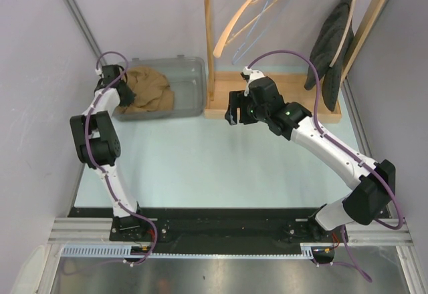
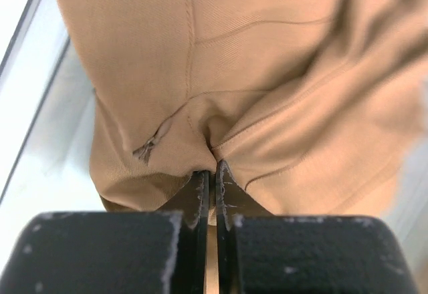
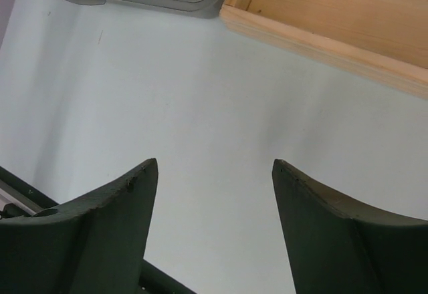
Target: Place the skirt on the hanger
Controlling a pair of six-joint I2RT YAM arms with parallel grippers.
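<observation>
left gripper (image 2: 212,174) clamped, right gripper (image 3: 214,167) spread wide

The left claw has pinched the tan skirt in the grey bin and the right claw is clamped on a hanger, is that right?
Not quite: the right wrist view shows the right claw open and empty above the table. The left claw has indeed pinched the tan skirt in the grey bin.

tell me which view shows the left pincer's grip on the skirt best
Left wrist: the left pincer fills the close-up, shut on a fold of the tan skirt. Top external shows the skirt bunched in the grey bin, grip hidden. Right wrist catches only a sliver at its top edge.
</observation>
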